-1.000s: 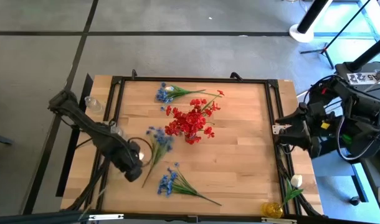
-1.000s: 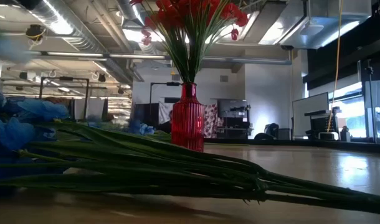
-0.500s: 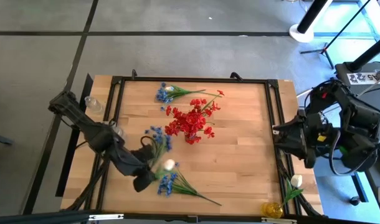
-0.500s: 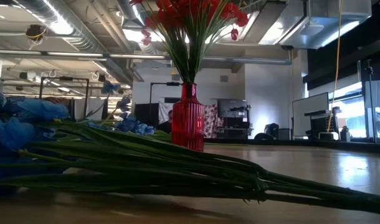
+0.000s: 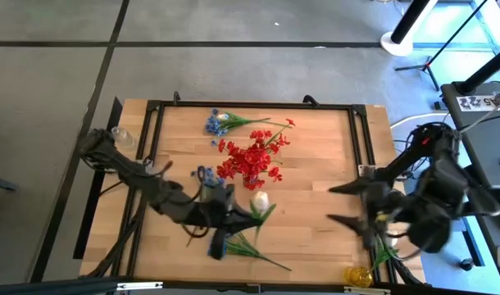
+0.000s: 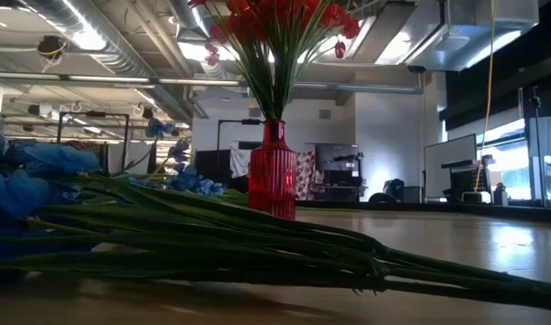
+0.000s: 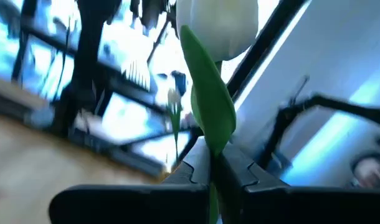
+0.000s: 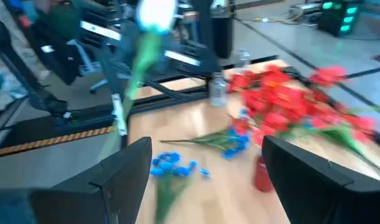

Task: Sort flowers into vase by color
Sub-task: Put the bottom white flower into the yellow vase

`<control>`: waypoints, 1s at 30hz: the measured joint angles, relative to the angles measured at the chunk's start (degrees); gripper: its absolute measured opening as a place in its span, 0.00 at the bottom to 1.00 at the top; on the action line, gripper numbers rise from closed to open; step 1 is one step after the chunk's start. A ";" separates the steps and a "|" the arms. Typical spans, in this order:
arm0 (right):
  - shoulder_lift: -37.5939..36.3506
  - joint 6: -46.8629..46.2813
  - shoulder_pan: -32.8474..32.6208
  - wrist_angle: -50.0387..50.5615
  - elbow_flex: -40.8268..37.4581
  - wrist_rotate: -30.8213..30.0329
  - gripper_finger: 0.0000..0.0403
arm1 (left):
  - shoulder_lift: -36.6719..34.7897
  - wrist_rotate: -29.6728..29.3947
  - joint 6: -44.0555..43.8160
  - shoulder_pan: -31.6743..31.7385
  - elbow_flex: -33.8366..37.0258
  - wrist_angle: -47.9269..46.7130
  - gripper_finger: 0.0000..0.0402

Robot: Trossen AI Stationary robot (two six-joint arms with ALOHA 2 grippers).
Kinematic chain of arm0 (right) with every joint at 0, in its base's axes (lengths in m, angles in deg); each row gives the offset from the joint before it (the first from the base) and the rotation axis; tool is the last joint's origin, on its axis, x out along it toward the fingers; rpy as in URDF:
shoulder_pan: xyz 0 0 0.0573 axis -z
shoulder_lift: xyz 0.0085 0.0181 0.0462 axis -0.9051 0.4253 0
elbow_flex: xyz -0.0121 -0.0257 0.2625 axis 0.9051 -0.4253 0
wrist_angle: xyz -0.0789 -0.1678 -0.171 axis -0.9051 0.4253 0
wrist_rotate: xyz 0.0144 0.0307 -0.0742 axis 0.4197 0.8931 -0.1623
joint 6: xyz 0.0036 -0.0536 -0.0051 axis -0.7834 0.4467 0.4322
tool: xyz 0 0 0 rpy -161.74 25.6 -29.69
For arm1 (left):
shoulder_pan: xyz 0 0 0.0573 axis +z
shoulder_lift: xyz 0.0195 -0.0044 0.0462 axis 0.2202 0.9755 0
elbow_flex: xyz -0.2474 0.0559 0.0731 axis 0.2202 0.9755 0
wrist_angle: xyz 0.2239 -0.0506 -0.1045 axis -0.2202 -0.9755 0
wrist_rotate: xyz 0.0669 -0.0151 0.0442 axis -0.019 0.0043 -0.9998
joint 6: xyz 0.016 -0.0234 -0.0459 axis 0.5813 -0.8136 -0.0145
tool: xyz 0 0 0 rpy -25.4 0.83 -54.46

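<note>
Carrying the single white tulip-shaped bloom on its thin green stem (image 5: 259,201) calls for a steady, upright hold, and the left gripper (image 5: 232,215) has it: in the left wrist view the two dark fingers (image 7: 196,171) are closed to a narrow gap, pinching the stem just below the long green leaf, with the white head (image 7: 217,25) standing clear above them. In the high view this gripper is over the wooden table (image 5: 315,188), just in front of the ribbed red glass vase (image 6: 272,171) packed with red blooms (image 5: 252,157), and the white bloom sits close beside that vase. My judgement is that white does not belong with the reds, so the stem should be kept out of that bunch and taken towards the right, where the right gripper (image 5: 342,203) reaches in over the table's right edge with its fingers spread wide and nothing between them; it looks placed to receive. A clean pass would need the stem offered below the leaf, and the left fingers kept tight until the other pair has closed

Blue sprigs lie loose on the table: one at the far edge (image 5: 221,123), one beside the left arm (image 5: 206,176), one by the near edge (image 5: 234,243). Another white flower stands in a small yellow vase (image 5: 358,276) at the near right corner
</note>
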 joint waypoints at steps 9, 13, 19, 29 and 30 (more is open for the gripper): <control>6.52 15.91 16.13 -24.53 0.02 16.53 0.74 | 3.48 0.06 3.49 2.14 0.09 4.63 0.01; 9.56 13.13 21.16 -33.25 0.00 28.44 0.67 | 3.48 -3.12 4.77 1.41 0.09 4.60 0.01; 11.20 10.69 24.31 -34.08 0.00 29.69 0.52 | 3.50 -5.79 6.10 0.76 0.09 5.44 0.01; 11.24 10.06 25.52 -33.64 0.00 29.27 0.19 | 3.50 -7.02 8.90 1.32 0.08 8.06 0.02; 11.24 10.08 25.52 -33.72 0.00 29.19 0.15 | 3.50 -7.00 8.90 1.49 0.07 8.06 0.03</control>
